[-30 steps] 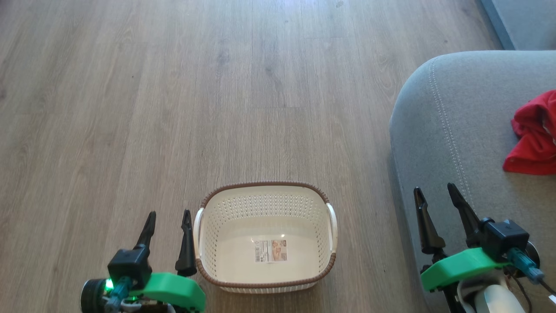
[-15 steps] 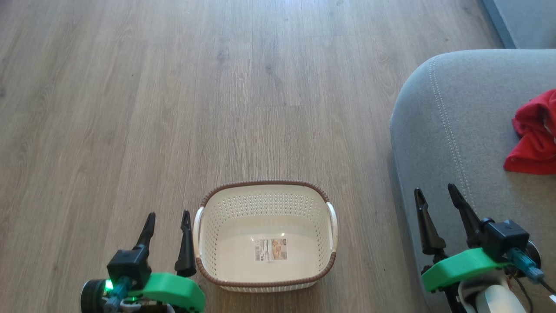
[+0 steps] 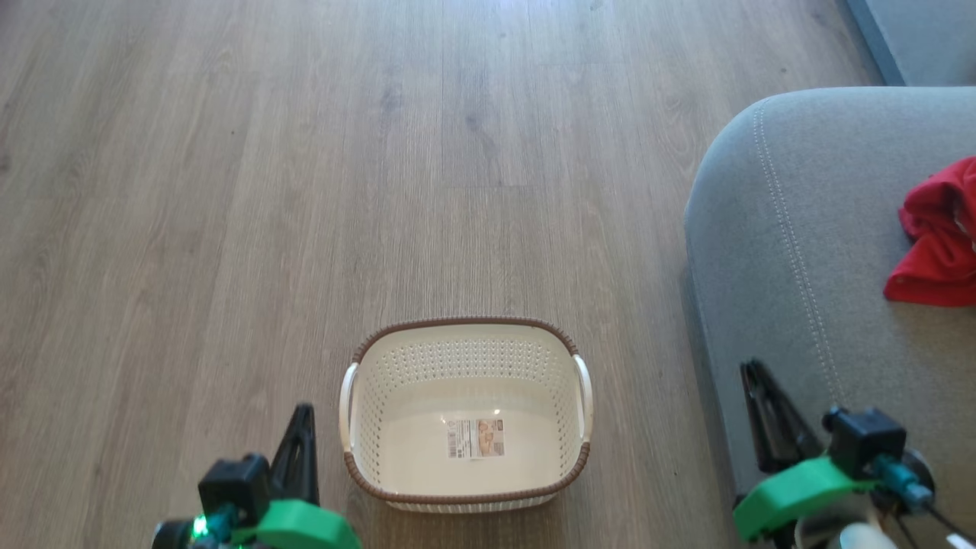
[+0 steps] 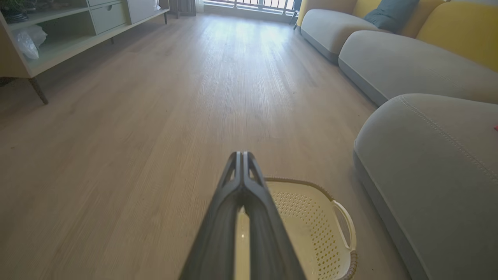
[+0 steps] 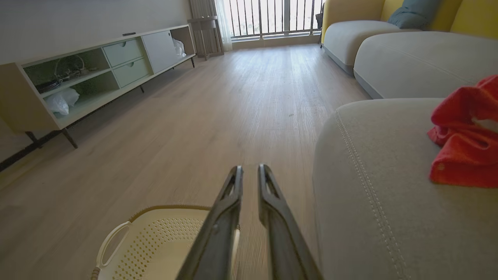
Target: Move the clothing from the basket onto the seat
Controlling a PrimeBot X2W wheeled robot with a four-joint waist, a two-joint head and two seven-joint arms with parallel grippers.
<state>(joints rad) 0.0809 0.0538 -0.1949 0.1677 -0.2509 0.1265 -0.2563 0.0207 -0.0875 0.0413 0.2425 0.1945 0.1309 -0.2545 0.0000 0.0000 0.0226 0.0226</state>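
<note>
The cream basket [image 3: 465, 320] stands on the wood floor with nothing in it but a label sticker [image 3: 475, 438]. Red clothing [image 3: 934, 244] lies bunched on the grey seat [image 3: 801, 229] at the right edge, and it is also in the right wrist view [image 5: 463, 147]. My left gripper [image 3: 303, 415] is low beside the basket's left side, its fingers pressed together [image 4: 242, 153]. My right gripper [image 3: 751, 370] hangs by the seat's near corner. A thin gap is left between its fingers [image 5: 249, 168], with nothing in it. The basket [image 4: 311, 217] [image 5: 155, 241] sits between the two grippers.
A low open-shelf cabinet [image 5: 97, 77] runs along the left wall. More grey sofa cushions [image 4: 408, 66] with yellow backs line the side beyond the seat. Bare wood floor [image 3: 381, 152] stretches ahead of the basket.
Both grippers have closed from wide open and drawn back toward the bottom of the head view. The basket and the clothing have not moved.
</note>
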